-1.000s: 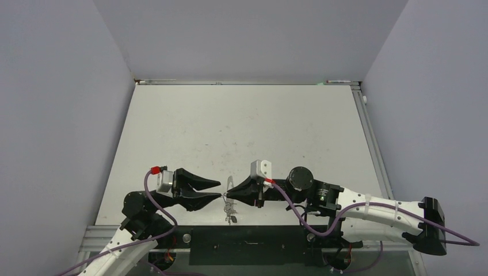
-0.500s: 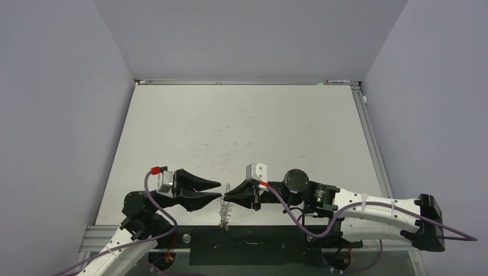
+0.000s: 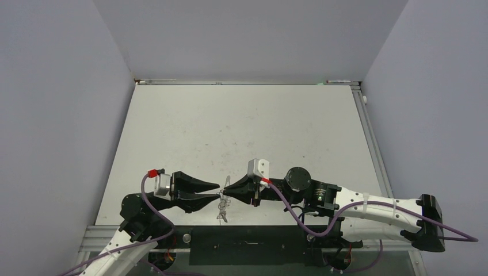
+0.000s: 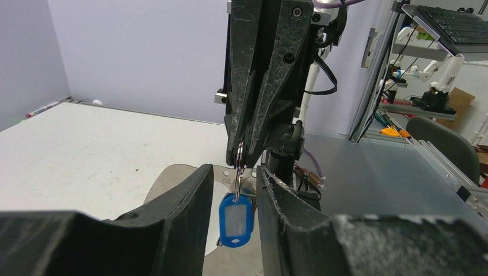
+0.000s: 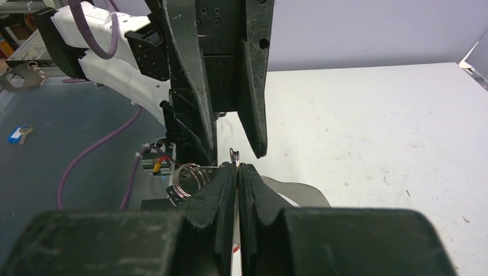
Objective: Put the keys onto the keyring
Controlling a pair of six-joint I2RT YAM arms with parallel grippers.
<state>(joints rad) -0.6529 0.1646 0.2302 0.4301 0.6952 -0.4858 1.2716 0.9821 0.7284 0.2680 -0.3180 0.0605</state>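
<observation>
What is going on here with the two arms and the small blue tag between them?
The two arms meet tip to tip above the near edge of the table. The right gripper is shut on a thin wire split ring, and a key with a blue plastic tag hangs just below it. The left gripper is open, its fingers on either side of the tag. The flat grey keyring plate shows just behind.
</observation>
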